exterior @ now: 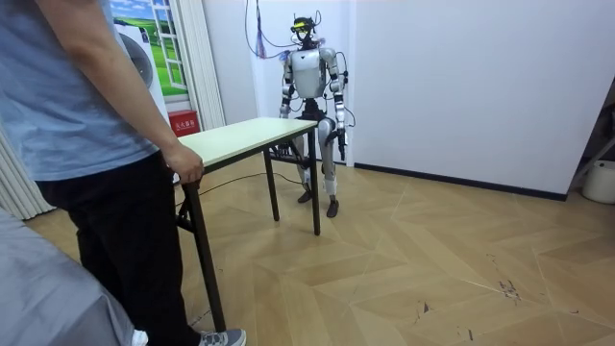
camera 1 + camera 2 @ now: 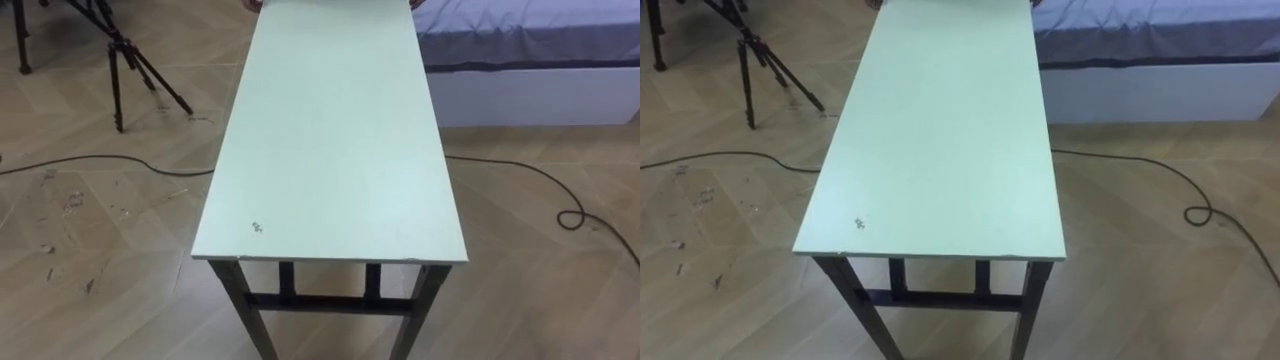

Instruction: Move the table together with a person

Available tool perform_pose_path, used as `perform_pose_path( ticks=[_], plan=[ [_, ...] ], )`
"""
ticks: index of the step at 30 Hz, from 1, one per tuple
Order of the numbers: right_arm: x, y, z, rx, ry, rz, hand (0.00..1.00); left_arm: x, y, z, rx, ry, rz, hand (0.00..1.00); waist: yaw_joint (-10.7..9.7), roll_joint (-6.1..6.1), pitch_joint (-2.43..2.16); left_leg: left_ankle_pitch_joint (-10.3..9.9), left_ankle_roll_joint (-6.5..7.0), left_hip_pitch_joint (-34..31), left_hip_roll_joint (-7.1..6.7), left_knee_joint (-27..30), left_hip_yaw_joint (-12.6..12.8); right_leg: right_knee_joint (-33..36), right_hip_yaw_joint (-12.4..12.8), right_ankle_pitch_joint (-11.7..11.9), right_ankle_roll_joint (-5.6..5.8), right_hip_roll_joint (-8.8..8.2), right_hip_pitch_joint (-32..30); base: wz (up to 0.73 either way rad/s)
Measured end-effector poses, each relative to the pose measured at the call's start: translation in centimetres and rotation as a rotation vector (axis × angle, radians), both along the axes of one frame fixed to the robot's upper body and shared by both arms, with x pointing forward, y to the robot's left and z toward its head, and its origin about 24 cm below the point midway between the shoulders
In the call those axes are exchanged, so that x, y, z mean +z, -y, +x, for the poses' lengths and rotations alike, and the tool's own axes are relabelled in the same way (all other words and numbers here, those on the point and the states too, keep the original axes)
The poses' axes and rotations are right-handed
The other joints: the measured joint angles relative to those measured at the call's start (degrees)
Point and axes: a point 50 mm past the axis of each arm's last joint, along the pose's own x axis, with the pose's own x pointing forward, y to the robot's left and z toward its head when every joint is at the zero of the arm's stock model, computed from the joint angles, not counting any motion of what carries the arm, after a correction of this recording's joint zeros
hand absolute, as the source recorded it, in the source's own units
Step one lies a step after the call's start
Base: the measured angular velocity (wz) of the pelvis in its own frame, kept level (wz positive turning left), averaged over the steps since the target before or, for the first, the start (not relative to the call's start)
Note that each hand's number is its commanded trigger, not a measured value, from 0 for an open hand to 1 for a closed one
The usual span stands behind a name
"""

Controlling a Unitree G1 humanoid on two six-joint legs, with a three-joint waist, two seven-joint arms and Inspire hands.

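I have the table (image 2: 330, 140) running lengthwise from 6 to 12 o'clock, its near edge just ahead of my robot. Open floor (image 2: 100, 250) lies at 9; a bed (image 2: 530, 60) crowds 1 o'clock and a tripod (image 2: 120, 60) stands at 11. The person (image 1: 86, 144) grips the far end. My left hand (image 1: 341, 142) and right hand (image 1: 287, 116) are too small in the room view, so I cannot tell their fingers.

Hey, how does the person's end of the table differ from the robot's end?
At the person's end of the table, a person's hand holds the edge; at the robot's end no hand holds it, and the left robot hand hangs by its hip. The person's end lies beside the bed; the robot's end has floor on both sides. Both ends stand on dark legs.
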Motion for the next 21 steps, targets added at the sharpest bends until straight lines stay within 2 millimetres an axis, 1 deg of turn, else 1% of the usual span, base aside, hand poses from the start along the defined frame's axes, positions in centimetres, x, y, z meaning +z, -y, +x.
perform_pose_path(
  ticks=[1, 2, 3, 4, 5, 7, 8, 9, 10, 11, 12, 13, 15, 17, 20, 21],
  plan=[
    [0.1, -0.1, 0.3, -0.020, 0.017, 0.017, 0.00, 0.1, 0.1, 0.4, 0.015, 0.025, -0.014, 0.00, -0.02, -0.06, 0.02, -0.15, 0.07, -0.21, 0.00, 0.41, 0.01, -0.14, 0.01, -0.04, 0.10, -0.05, -0.07, 0.00],
    [0.4, -0.2, 0.8, -0.056, 0.057, 0.047, 0.00, 0.4, 0.3, 1.1, 0.046, 0.077, -0.049, 0.00, 0.00, -0.17, -0.17, -0.51, 0.25, -0.86, -0.02, 1.16, 0.00, -0.14, 0.07, -0.20, 0.36, -0.16, -0.48, 0.00],
    [0.8, -0.5, 1.2, -0.088, 0.107, 0.081, 0.00, 0.7, 0.7, 1.7, 0.080, 0.125, -0.087, 0.00, 0.21, -0.26, -0.12, -0.85, 0.47, -1.26, -0.08, 1.83, 0.05, -0.13, 0.16, -0.18, 0.57, -0.26, -0.59, 0.00],
    [1.1, -0.8, 1.5, -0.103, 0.138, 0.103, 0.00, 0.9, 0.9, 1.9, 0.094, 0.149, -0.109, 0.00, 0.21, -0.30, -0.23, -0.98, 0.52, -1.32, -0.21, 1.98, 0.06, -0.12, 0.18, -0.19, 0.71, -0.38, -0.58, 0.00],
    [1.6, -1.5, 1.9, -0.135, 0.189, 0.154, 0.00, 1.4, 1.0, 2.1, 0.119, 0.186, -0.142, 0.00, 0.08, -0.50, -0.39, -1.16, 0.68, -1.31, -0.46, 2.06, 0.13, -0.04, 0.22, -0.22, 0.93, -0.65, -0.55, 0.00],
    [2.6, -2.5, 2.4, -0.195, 0.270, 0.253, 0.00, 2.5, 1.4, 2.7, 0.184, 0.269, -0.221, 0.00, -0.30, -0.36, -0.51, -1.47, 0.87, -1.77, -0.56, 2.42, 0.27, 0.13, 0.27, -0.07, 1.19, -0.81, -0.79, 0.00],
    [3.2, -3.2, 2.8, -0.233, 0.310, 0.317, 0.00, 3.3, 1.9, 3.4, 0.225, 0.327, -0.279, 0.00, -0.46, -0.37, -0.32, -1.56, 0.98, -2.10, -0.59, 2.51, 0.26, 0.33, 0.26, 0.11, 1.41, -0.85, -1.10, 0.00],
    [3.7, -4.1, 3.1, -0.249, 0.343, 0.370, 0.00, 4.0, 2.9, 4.0, 0.258, 0.373, -0.346, 0.00, -0.53, -0.14, -0.24, -1.58, 1.02, -2.17, -0.57, 2.52, 0.24, 1.04, 0.26, 0.24, 1.56, -0.88, -1.57, 0.00],
    [4.0, -4.7, 3.2, -0.250, 0.354, 0.401, 0.00, 4.3, 3.4, 4.3, 0.265, 0.392, -0.380, 0.00, -0.78, -0.02, -0.26, -1.58, 1.02, -2.17, -0.57, 2.48, 0.21, 1.10, 0.19, 0.34, 1.66, -0.88, -1.59, 0.00],
    [4.8, -5.8, 3.5, -0.262, 0.387, 0.473, 0.00, 5.1, 4.4, 4.9, 0.275, 0.430, -0.446, 0.00, -0.92, 0.19, -0.22, -1.60, 1.05, -2.11, -0.58, 2.36, 0.23, 1.08, 0.20, 0.45, 1.73, -0.88, -1.61, -0.03],
    [5.5, -6.8, 3.9, -0.262, 0.411, 0.540, 0.00, 5.9, 5.5, 5.6, 0.270, 0.462, -0.506, 0.00, -1.10, 0.25, -0.18, -1.60, 1.05, -1.98, -0.57, 2.26, 0.31, 1.05, 0.18, 0.46, 1.72, -0.87, -1.60, -0.05],
    [5.8, -7.5, 4.1, -0.249, 0.418, 0.569, 0.00, 6.2, 6.1, 5.9, 0.258, 0.472, -0.531, 0.00, -1.27, 0.29, -0.17, -1.59, 1.05, -1.89, -0.56, 2.21, 0.30, 1.05, 0.10, 0.46, 1.72, -0.87, -1.55, -0.05],
    [6.8, -9.1, 4.6, -0.185, 0.462, 0.652, 0.00, 7.3, 7.9, 7.0, 0.202, 0.509, -0.609, 0.00, -1.62, 0.67, -0.14, -1.59, 1.05, -1.76, -0.52, 2.18, 0.28, 1.05, 0.00, 0.46, 1.72, -0.84, -1.46, 0.00],
    [7.0, -9.6, 4.8, -0.160, 0.471, 0.677, 0.00, 8.0, 8.8, 7.7, 0.171, 0.532, -0.653, 0.00, -1.90, 0.94, -0.11, -1.59, 1.06, -1.79, -0.52, 2.23, 0.22, 1.05, 0.01, 0.48, 1.68, -0.83, -1.46, 0.00],
    [7.1, -9.6, 5.0, -0.170, 0.481, 0.691, 0.00, 8.3, 9.1, 8.4, 0.149, 0.545, -0.670, 0.00, -2.02, 1.15, -0.04, -1.59, 1.06, -1.77, -0.51, 2.30, 0.20, 1.06, 0.10, 0.53, 1.61, -0.81, -1.46, 0.00],
    [7.2, -9.4, 4.9, -0.149, 0.478, 0.686, 0.00, 8.5, 9.3, 8.6, 0.145, 0.548, -0.685, 0.00, -2.00, 1.28, -0.01, -1.59, 1.06, -1.77, -0.52, 2.35, 0.20, 1.14, 0.11, 0.54, 1.59, -0.82, -1.48, 0.00]
  ],
)
